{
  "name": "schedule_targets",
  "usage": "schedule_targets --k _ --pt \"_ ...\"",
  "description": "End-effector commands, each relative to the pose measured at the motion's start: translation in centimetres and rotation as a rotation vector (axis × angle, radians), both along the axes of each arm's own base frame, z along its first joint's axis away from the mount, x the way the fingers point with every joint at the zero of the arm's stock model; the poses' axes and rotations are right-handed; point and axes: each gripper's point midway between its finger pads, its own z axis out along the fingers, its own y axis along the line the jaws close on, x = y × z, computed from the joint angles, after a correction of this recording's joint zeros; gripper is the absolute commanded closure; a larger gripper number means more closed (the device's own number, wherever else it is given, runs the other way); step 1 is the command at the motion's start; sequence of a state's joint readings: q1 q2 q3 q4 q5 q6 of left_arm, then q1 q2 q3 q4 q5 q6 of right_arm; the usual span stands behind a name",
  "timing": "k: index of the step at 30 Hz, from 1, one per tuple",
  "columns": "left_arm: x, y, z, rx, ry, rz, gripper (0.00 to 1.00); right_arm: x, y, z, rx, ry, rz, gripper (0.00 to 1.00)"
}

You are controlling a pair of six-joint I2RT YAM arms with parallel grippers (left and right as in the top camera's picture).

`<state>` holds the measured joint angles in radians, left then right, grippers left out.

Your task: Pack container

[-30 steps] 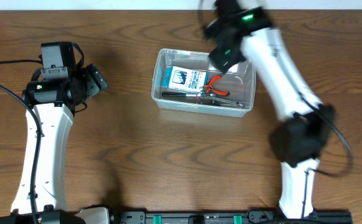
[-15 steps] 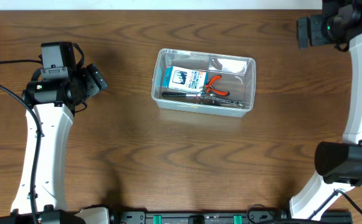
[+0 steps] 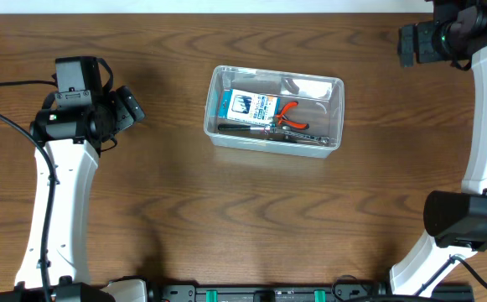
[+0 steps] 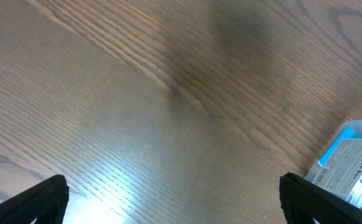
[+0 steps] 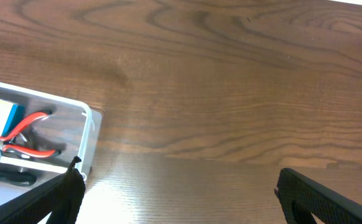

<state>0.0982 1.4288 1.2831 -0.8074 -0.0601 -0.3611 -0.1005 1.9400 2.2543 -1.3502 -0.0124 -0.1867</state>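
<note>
Container: centre of tabletop, holding blue-and-white box, red-handled pliers, black-handled tool | left hand: released, empty, well apart | right hand: released, empty, far-right edge | packing judged complete; nothing left outside in view

The brown wooden worktop has wavy darker grain. The rectangular plastic container is clear and colourless, the small box blue-and-white, the pliers red-handled.
</note>
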Motion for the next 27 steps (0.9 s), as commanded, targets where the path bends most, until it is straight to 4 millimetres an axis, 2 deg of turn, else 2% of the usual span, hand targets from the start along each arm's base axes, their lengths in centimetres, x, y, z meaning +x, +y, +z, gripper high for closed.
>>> schedule_targets --k 1,11,13,16,19,21,24,27 --pt "-0.2 0.4 -0.1 0.021 0.009 -0.002 0.02 0.0 0.1 -0.2 0.022 0.006 -0.011 0.01" --pt "-0.2 0.4 -0.1 0.021 0.01 -0.002 0.02 -0.1 0.0 -0.3 0.022 0.01 -0.013 0.01" --pt "-0.2 0.4 -0.1 0.021 0.01 -0.002 0.02 -0.6 0.1 0.9 0.019 -0.017 -0.013 0.01" --pt "-0.2 0.4 -0.1 0.021 0.01 -0.002 0.02 -2.3 1.2 4.8 0.012 -0.111 0.009 0.01" --pt "-0.2 0.4 -0.1 0.021 0.01 -0.002 0.02 -5.6 2.8 10.2 0.003 -0.247 0.044 0.01" --pt "-0.2 0.4 -0.1 0.021 0.01 -0.002 0.02 -8.7 4.0 14.3 0.001 -0.359 0.074 0.01" --pt "-0.2 0.4 -0.1 0.021 0.01 -0.002 0.02 -13.2 5.0 18.6 -0.001 -0.493 0.102 0.01" --pt "-0.2 0.4 -0.1 0.021 0.01 -0.002 0.02 -17.9 5.4 22.1 -0.001 -0.618 0.117 0.01"
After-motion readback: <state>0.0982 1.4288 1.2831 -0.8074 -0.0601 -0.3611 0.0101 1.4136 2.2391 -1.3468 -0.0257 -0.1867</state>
